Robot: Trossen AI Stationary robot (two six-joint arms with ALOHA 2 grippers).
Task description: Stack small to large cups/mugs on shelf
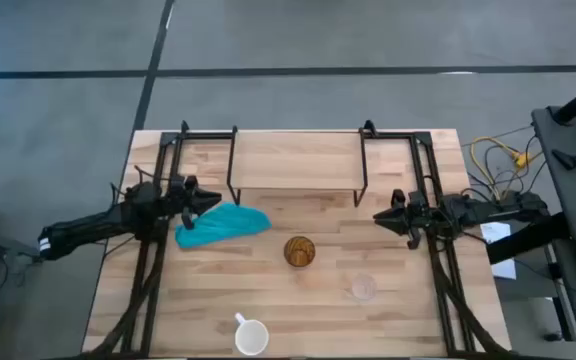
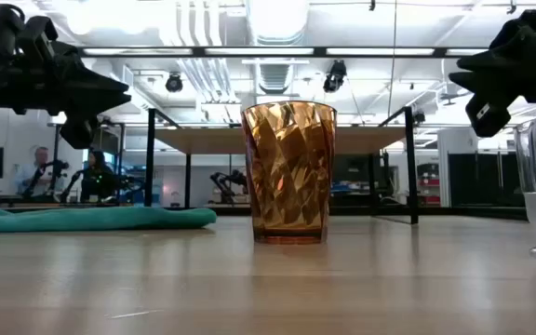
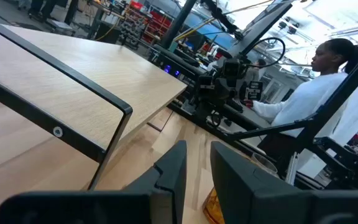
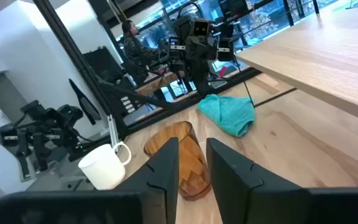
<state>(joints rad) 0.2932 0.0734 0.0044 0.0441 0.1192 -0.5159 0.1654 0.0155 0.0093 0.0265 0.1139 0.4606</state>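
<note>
Both pincers, left pincer (image 1: pixel 211 200) and right pincer (image 1: pixel 380 215), hovered narrowly parted, empty. The small clear glass cup (image 1: pixel 364 289) looked fragile, slippery; grip its rim.

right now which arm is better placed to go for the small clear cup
Right. The clear glass cup sits on the table's right half, nearer the right end effector; the left end effector hovers over the teal cloth.
</note>
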